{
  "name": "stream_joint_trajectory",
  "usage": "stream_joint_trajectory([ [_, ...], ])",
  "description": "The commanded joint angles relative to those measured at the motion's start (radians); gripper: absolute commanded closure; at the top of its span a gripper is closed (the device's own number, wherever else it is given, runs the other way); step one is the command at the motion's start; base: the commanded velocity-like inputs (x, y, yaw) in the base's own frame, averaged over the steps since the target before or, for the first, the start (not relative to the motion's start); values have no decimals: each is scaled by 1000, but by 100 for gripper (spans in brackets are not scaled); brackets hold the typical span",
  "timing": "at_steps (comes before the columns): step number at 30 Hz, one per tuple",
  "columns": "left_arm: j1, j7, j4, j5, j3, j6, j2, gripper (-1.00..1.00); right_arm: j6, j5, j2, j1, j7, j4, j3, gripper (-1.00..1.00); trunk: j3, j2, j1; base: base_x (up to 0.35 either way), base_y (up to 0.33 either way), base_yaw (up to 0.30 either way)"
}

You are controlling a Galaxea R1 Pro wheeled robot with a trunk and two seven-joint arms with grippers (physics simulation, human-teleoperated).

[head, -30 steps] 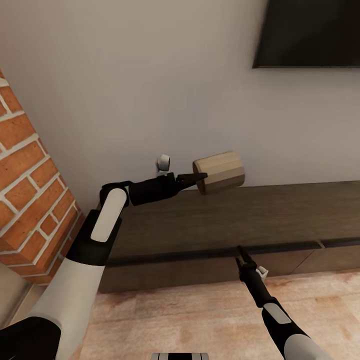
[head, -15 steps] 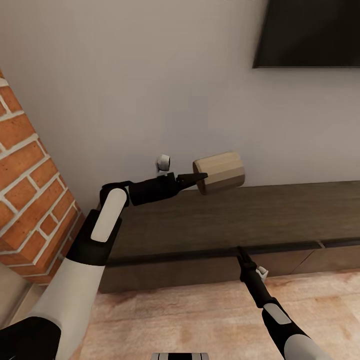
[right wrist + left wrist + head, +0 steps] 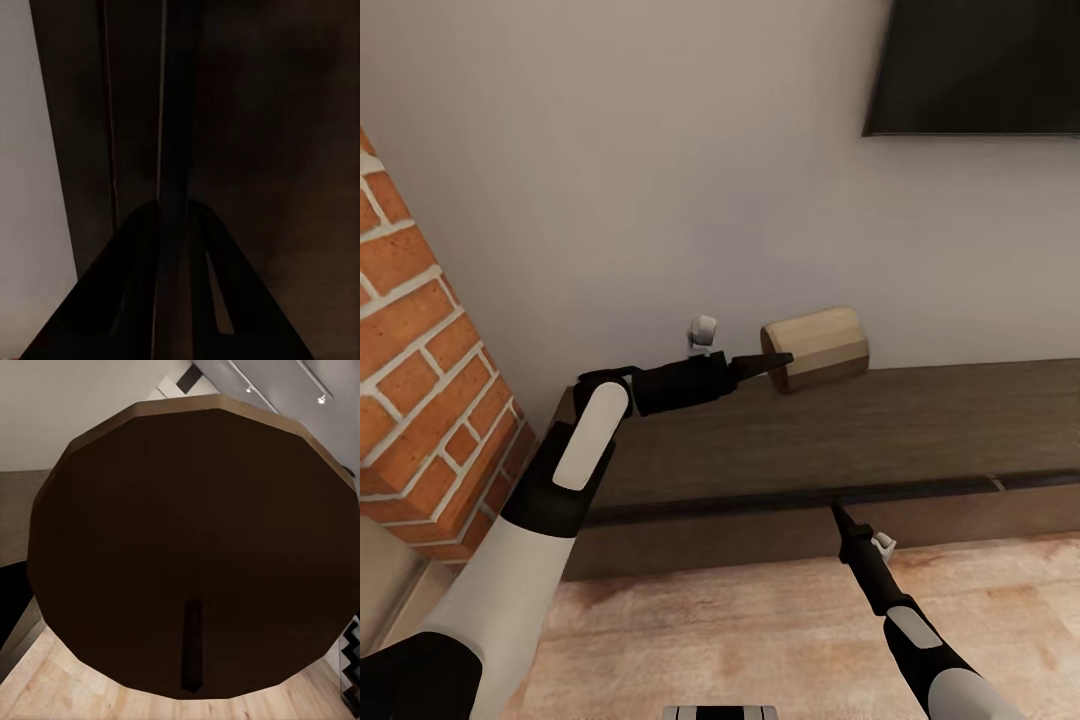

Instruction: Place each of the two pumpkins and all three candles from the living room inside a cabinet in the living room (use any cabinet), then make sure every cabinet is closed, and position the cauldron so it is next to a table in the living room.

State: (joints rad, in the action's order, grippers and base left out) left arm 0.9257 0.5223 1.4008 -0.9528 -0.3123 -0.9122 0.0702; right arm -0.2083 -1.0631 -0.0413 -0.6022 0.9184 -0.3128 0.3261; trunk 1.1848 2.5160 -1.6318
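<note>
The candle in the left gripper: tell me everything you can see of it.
The candle is a stubby beige-tan faceted cylinder, waxy-looking, with faint lighter and darker bands. It lies tilted on its side in the air above the cabinet top, near the wall. The left gripper is shut on its near end. No wick is visible.

Left hand (image 3: 778,362) raised, clamped on load; right hand (image 3: 838,516) low, closed.

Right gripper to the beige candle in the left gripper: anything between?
Head view: only the bare flat top of the dark brown wooden cabinet separates right gripper from beige stubby candle, held by left gripper.
</note>
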Motion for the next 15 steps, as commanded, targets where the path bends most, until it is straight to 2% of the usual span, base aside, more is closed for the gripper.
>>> stream_joint_trajectory([
  [1,1,2,0,-1,1,-5,0,100,-16,-15,0,-1,5,0,2,100,1,0,0,0,0,0],
  [15,1,2,0,-1,1,-5,0,100,-16,-15,0,-1,5,0,2,100,1,0,0,-2,0,0],
])
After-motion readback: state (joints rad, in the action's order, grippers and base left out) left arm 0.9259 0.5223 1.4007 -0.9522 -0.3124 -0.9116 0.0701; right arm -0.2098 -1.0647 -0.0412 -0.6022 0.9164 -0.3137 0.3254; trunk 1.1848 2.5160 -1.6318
